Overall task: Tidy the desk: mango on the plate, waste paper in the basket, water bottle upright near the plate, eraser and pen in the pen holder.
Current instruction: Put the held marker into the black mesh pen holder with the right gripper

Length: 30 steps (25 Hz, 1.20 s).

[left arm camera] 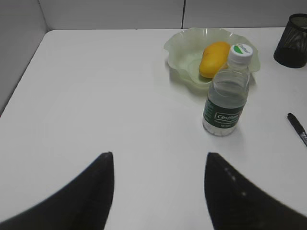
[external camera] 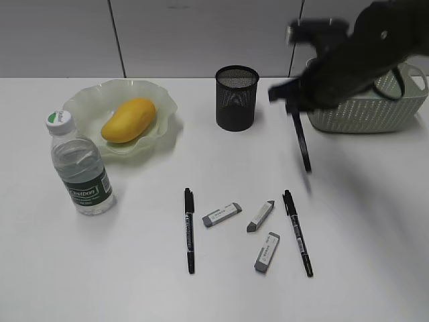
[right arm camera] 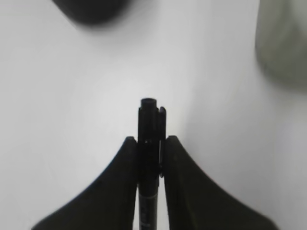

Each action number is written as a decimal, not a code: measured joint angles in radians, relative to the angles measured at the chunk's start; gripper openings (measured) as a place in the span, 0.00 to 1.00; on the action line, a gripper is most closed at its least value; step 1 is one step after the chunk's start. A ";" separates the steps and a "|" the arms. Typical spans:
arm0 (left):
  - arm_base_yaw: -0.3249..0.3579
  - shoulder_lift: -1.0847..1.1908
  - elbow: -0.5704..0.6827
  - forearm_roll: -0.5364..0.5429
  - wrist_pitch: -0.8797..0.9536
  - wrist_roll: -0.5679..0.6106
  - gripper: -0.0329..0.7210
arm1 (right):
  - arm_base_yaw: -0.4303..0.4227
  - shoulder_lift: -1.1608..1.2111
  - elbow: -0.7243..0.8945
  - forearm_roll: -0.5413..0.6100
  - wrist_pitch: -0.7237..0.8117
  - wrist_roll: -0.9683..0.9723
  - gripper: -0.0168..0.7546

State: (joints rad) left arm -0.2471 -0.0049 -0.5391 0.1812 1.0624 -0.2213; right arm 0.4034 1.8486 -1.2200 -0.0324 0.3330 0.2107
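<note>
Here, right pincer (right arm camera: 150, 155) clamped on a black pen (right arm camera: 149, 139) — left pincer (left arm camera: 158, 187) spread wide, holding nothing.

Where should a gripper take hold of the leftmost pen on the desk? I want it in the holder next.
Grip the leftmost pen across its barrel near the middle, coming straight down from above. It lies flat on the desk, with bare desk either side; the nearest eraser sits apart to its right, so fingers straddling its thin width should fit.
</note>
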 joint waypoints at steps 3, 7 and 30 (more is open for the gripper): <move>0.000 0.000 0.000 0.000 0.000 0.000 0.63 | 0.014 -0.117 -0.001 -0.062 -0.345 -0.004 0.20; 0.000 0.000 0.000 0.000 0.000 0.000 0.63 | 0.014 -0.094 -0.016 -0.112 -0.793 -0.023 0.20; 0.000 0.000 0.000 0.000 0.000 0.000 0.63 | 0.014 0.336 -0.199 -0.123 -0.672 -0.056 0.72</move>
State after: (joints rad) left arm -0.2471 -0.0049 -0.5391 0.1812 1.0624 -0.2213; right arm 0.4173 2.1844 -1.4193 -0.1552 -0.3390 0.1545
